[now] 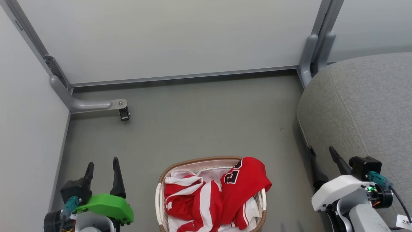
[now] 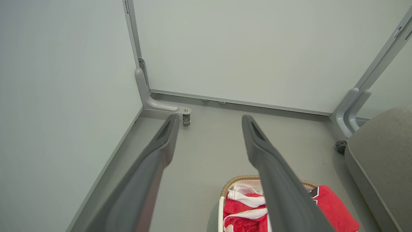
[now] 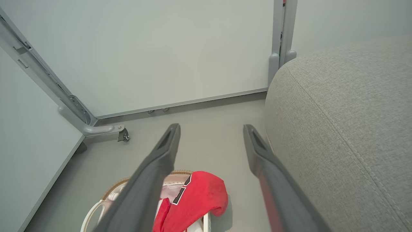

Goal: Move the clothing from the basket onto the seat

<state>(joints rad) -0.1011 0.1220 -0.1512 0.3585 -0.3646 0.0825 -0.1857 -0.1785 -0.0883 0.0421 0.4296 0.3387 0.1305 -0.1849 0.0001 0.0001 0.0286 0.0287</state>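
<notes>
Spilling over the right edge of an oval white perforated plastic laundry basket [image 1: 199, 160] with a brown woven rim and white liner, a heap of red sports clothing [image 1: 206, 203] sits low in the middle of the head view. A red jersey [image 1: 248, 183] with black, white-outlined numbers drapes over the basket's right side. A crumpled red striped garment [image 1: 193, 199] with white bands lies to its left.

The basket stands on a grey floor [image 1: 199, 122]. A large grey woven-fabric sofa seat [image 1: 370, 106] with stitched seams rises at the right, with open floor between it and the basket.

The left gripper [image 1: 103, 162] hovers at lower left, its dark fingers spread and empty. The right gripper [image 1: 321, 149] hovers beside the seat's edge, likewise spread and empty.

Pale partition panels [image 1: 167, 35] enclose the space. A grey metal foot [image 1: 93, 104] with a small black caster [image 1: 124, 114] juts onto the floor at far left.
</notes>
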